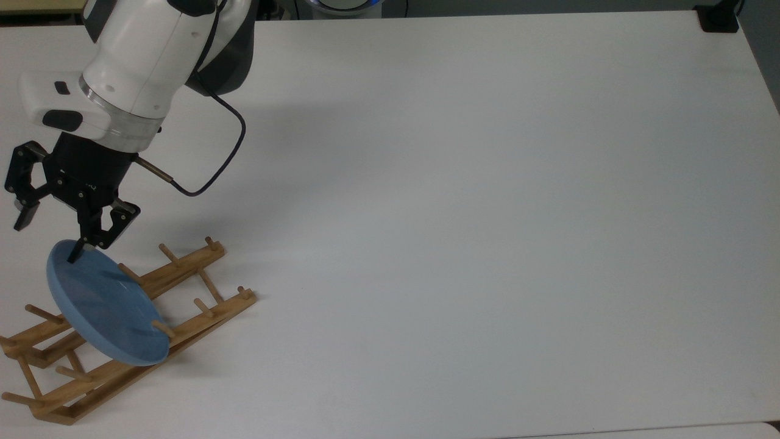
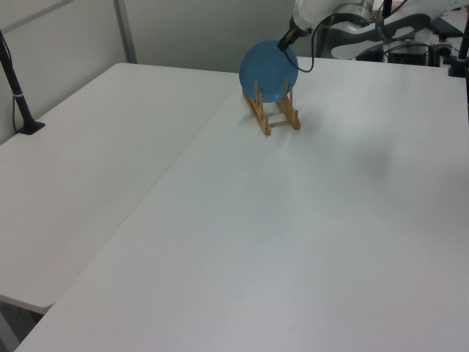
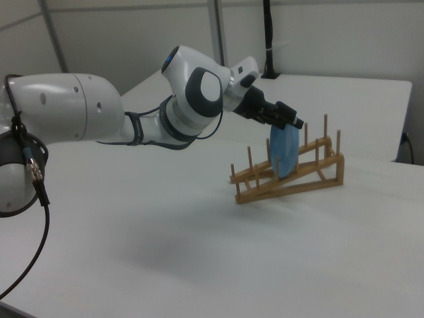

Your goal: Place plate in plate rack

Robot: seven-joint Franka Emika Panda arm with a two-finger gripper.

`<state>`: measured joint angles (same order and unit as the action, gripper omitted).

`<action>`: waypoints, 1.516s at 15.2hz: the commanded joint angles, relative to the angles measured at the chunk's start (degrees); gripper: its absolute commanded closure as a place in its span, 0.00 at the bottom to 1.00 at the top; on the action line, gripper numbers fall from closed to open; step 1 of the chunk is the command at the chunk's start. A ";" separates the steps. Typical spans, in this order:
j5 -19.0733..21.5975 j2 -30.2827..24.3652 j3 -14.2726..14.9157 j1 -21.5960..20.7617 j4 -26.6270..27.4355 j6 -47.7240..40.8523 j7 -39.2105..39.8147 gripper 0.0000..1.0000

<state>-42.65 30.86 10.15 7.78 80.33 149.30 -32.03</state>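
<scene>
The gripper [image 1: 52,235] is spread open just above the plate [image 1: 106,311], one finger near its rim. The plate is stood on edge between the pegs of the rack [image 1: 183,277], so it is propped upright on the tabletop [image 1: 457,213].

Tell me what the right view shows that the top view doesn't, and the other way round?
Right view alone: the rack's sloped side profile, and the long white arm reaching across. Top view alone: the plate's broad blue face, and the pincer spread open straddling its upper rim. Both: the plate standing on edge between the pegs of the plate rack, on a white table.
</scene>
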 commanded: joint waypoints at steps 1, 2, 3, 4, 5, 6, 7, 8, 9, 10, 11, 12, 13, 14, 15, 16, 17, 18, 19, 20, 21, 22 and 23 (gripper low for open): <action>-1.21 -1.94 -1.00 -0.66 -0.27 1.08 -7.32 0.00; -0.69 -2.56 -1.70 -0.75 -0.27 0.82 -9.00 0.00; 0.62 -3.08 -2.58 -0.83 -0.27 0.64 -10.23 0.00; 2.46 -3.87 -3.72 -0.83 -0.18 -0.23 -10.42 0.00; 4.40 -4.58 -4.51 -0.83 -0.18 -3.02 -10.25 0.00; 5.81 -5.28 -4.96 -1.01 -0.18 -6.36 -10.16 0.00; 7.48 -6.07 -5.22 -1.53 -0.09 -9.17 -10.07 0.00; 9.49 -7.21 -5.40 -2.41 0.26 -11.55 -9.29 0.00; 12.56 -8.26 -5.40 -3.20 0.35 -14.71 -7.28 0.00; 18.25 -9.75 -5.40 -4.25 0.61 -20.48 -1.43 0.00; 21.70 -11.07 -5.31 -5.13 1.13 -24.63 3.77 0.00; 24.43 -12.65 -5.31 -5.92 2.10 -29.11 9.56 0.00; 26.63 -14.24 -5.31 -6.28 3.41 -33.42 15.45 0.00; 28.65 -15.99 -5.40 -6.54 4.64 -37.03 20.81 0.00; 31.28 -17.84 -5.31 -6.63 5.70 -40.54 25.48 0.00; 34.36 -19.42 -5.14 -6.55 6.49 -43.89 29.62 0.00; 37.78 -20.92 -4.70 -6.46 7.02 -47.14 32.70 0.00; 39.99 -22.15 -4.61 -6.46 7.12 -50.56 33.95 0.00; 40.80 -23.38 -4.52 -6.46 7.20 -54.08 34.23 0.00; 41.15 -24.44 -4.61 -6.55 7.29 -57.25 34.23 0.00; 41.15 -25.66 -4.61 -6.55 7.81 -59.19 34.23 0.00; 41.15 -27.33 -4.61 -6.63 9.56 -59.47 34.23 0.00; 41.15 -29.00 -4.61 -6.72 11.93 -58.78 34.32 0.00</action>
<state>-2.79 7.99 5.07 1.65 84.97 90.91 0.71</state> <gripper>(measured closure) 0.000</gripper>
